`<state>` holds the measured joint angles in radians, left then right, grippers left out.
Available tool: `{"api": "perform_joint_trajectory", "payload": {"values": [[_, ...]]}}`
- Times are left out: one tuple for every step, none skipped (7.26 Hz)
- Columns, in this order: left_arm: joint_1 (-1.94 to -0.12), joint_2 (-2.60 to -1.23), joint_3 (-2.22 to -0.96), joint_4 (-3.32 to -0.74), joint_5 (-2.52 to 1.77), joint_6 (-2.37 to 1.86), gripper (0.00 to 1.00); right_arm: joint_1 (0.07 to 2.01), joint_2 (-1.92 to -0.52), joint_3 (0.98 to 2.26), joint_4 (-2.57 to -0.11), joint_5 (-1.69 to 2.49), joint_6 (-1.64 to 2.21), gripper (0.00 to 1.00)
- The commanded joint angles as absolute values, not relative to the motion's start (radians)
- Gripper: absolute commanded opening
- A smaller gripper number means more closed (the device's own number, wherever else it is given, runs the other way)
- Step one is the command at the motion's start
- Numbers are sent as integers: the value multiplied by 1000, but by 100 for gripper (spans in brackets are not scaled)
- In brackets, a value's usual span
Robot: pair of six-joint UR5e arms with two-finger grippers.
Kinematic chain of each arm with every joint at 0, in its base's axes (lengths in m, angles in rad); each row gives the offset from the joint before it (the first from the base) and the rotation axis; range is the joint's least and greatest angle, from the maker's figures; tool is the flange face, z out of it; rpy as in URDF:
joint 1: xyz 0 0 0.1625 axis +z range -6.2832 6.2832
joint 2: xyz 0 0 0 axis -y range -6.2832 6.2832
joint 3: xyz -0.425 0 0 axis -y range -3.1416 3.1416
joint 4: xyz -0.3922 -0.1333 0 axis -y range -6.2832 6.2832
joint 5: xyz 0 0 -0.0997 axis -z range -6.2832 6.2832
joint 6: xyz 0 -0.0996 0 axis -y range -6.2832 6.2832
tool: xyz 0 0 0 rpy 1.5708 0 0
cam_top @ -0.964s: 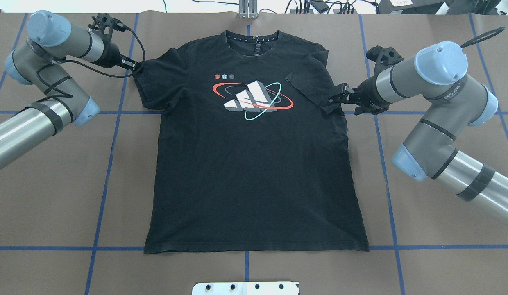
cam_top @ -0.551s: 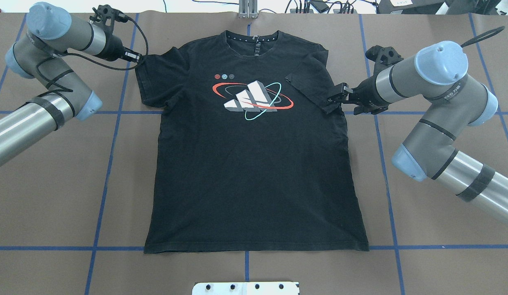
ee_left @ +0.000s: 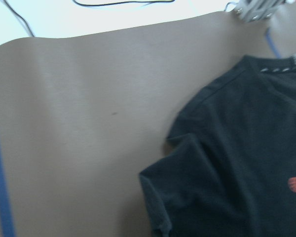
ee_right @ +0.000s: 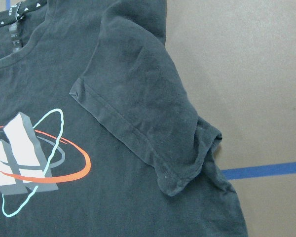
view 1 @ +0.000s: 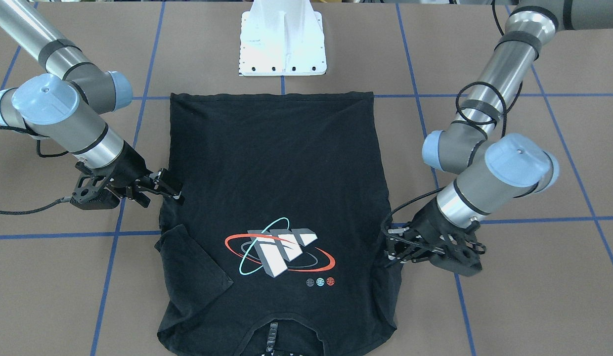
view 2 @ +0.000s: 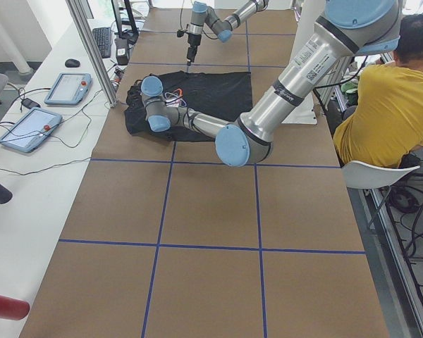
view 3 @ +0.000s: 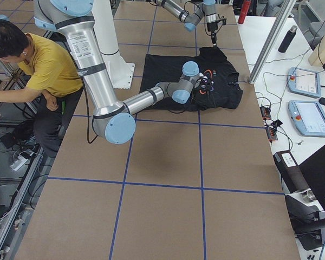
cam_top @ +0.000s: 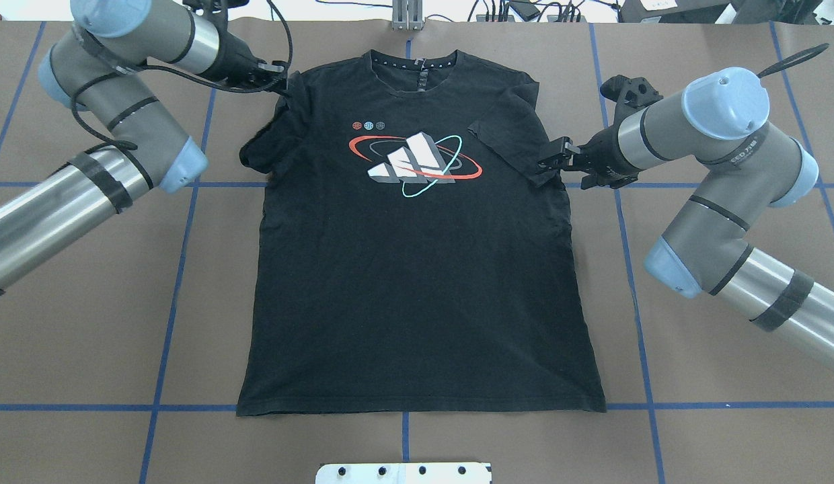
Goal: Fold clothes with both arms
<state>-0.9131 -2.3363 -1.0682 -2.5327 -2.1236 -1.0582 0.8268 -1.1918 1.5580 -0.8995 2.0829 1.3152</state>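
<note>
Swinging inward, the left gripper point(cam_top: 277, 72) now sits at the shoulder of the black short-sleeved cotton T-shirt point(cam_top: 417, 282), seemingly clenched on its left sleeve point(cam_top: 259, 144), which bunches in soft ridges. Unmoved, the right gripper point(cam_top: 555, 161) rests beside the right sleeve point(cam_top: 508, 151), folded flat over the chest; its jaws are open. 1 sleeve fold looks unfinished. Limp knit lies print-up on the matte brown paper table cover point(cam_top: 693, 376).
</note>
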Motion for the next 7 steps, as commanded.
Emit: {"api": "perform_joint_trajectory", "payload": {"values": [[-839, -2408, -1005, -2504, -1976, -1109, 0, 827, -1192, 1555, -899, 2080, 1310, 100], [-838, -2419, -970, -2508, -1944, -1109, 0, 825, -1190, 1552, -899, 2079, 1312, 100], [-838, -2434, -936, -2516, -1895, -1111, 0, 825, -1190, 1552, -899, 2077, 1312, 100], [-838, -2434, -934, -2520, -1890, -1114, 45, 821, -1187, 1551, -899, 2075, 1316, 100], [-841, -2434, -946, -2522, -1893, -1118, 92, 821, -1183, 1557, -902, 2072, 1322, 100], [-842, -2431, -971, -2525, -1897, -1118, 94, 813, -1183, 1566, -903, 2036, 1337, 100], [-845, -2390, -1047, -2517, -1931, -1120, 95, 766, -1177, 1577, -907, 1961, 1444, 100]]}}
